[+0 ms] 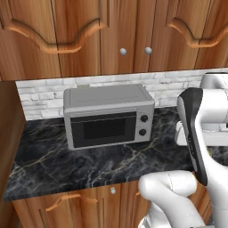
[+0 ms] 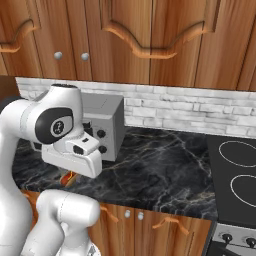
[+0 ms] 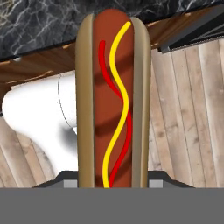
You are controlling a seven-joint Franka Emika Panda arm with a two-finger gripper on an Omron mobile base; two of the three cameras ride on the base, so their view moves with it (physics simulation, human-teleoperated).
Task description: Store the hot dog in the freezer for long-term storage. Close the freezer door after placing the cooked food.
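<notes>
Hot dog point(image 3: 113, 100) stands lengthwise straight out from the gripper point(image 3: 113, 183), pinched at its near end between the two fingers, whose dark tips just peek out on either side of the bun at the bottom of the hand view. The bun's tan sides frame a dark red sausage with a yellow squiggle and a red squiggle running along its top. Beyond the hot dog's far end lies the edge of the black marble counter point(image 3: 39, 22), and behind and beside it, under the hand, are pale wooden floor planks point(image 3: 188, 113). From the right base view, a bit of orange bun point(image 2: 69, 177) pokes out just below the white hand, low in front of the counter's front edge. Above and behind the hand, on the counter point(image 1: 111, 164), sits a silver microwave point(image 1: 108, 116) with its dark door shut and two knobs on the right of its face, backed by a white brick wall point(image 1: 44, 95) and wooden upper cabinets point(image 1: 111, 35). Off to the gripper's right on the same counter is a black stovetop point(image 2: 235, 175) with ring burners.
</notes>
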